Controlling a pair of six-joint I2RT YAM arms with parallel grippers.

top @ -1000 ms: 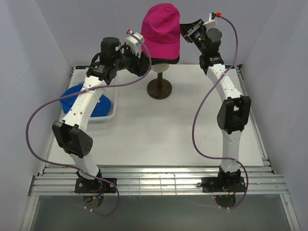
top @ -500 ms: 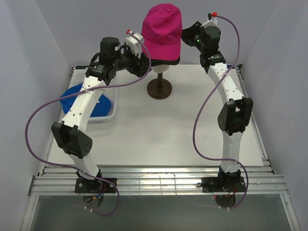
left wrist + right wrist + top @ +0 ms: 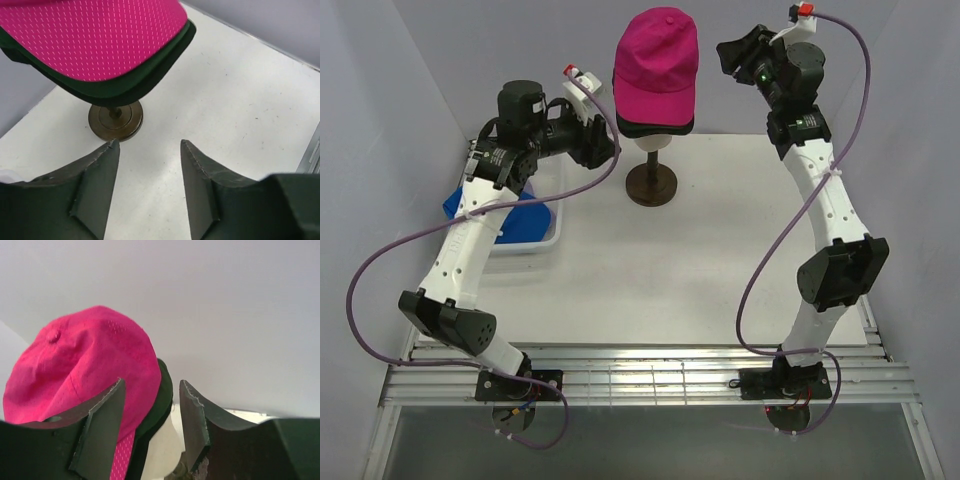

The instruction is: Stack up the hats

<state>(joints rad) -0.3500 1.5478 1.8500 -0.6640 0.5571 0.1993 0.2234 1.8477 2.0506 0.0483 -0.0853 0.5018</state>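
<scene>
1. You find the magenta cap (image 3: pixel 656 55) on top of the mannequin head (image 3: pixel 655 142), at 12 o'clock on the table (image 3: pixel 670 270). Its brim points toward 6 o'clock, so its long axis runs 12 to 6. The crown button faces up.
2. Dark caps (image 3: pixel 150 75) sit under it. Their brims are nested directly beneath the magenta brim and point the same way. The left wrist view shows a green edge over a darker one.
3. The blue cap (image 3: pixel 515 215) lies in the white basket (image 3: pixel 552 240) at 9 o'clock. The left arm partly hides it, so you cannot tell which way it faces.
4. The left gripper (image 3: pixel 148 145) hangs at the 9 o'clock side of the head. Its jaws are parted, nothing is between them, and it is clear of the brims.
5. The right gripper (image 3: pixel 151 382) sits at the 3 o'clock side of the crown. Its jaws are also spread and empty, and it does not touch the fabric.
6. The brown stand (image 3: pixel 651 185) rests flat on the table below the head.
7. The table is white and matte with faint scuffs. Metal rails (image 3: pixel 640 375) run along the 6 o'clock edge. Plain pale walls close in the 9, 12 and 3 o'clock sides.
</scene>
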